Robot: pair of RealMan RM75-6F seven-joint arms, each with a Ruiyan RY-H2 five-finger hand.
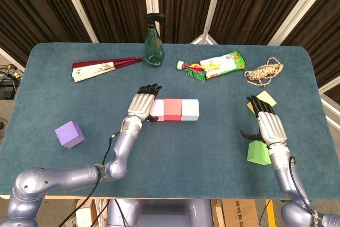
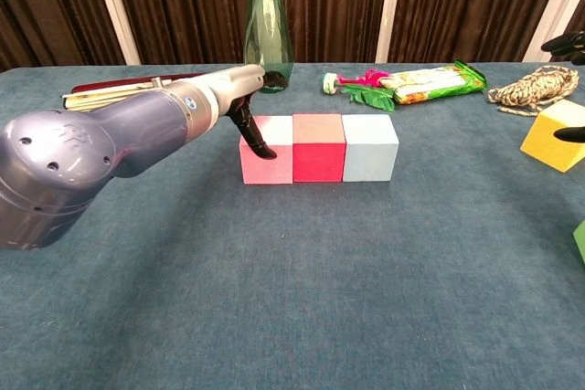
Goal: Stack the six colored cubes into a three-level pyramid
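Three cubes stand in a row mid-table: pink [image 1: 157, 111] [image 2: 267, 154], red [image 1: 172, 109] [image 2: 319, 148] and light blue [image 1: 190, 109] [image 2: 369, 146]. My left hand [image 1: 143, 102] [image 2: 239, 98] lies flat against the pink cube's left side with its fingers stretched out, holding nothing. A purple cube [image 1: 69, 134] sits alone at the near left. My right hand [image 1: 268, 123] hovers with fingers spread between the yellow cube [image 1: 267, 98] [image 2: 554, 134], which it partly hides, and the green cube [image 1: 258, 152] just below its palm. It grips neither.
Along the back of the table are a folded fan [image 1: 103, 67], a green spray bottle [image 1: 154, 41], a small toy [image 1: 191, 68], a snack packet [image 1: 222, 64] and a coil of rope [image 1: 264, 72]. The table's front edge lies a short way in front of the green cube.
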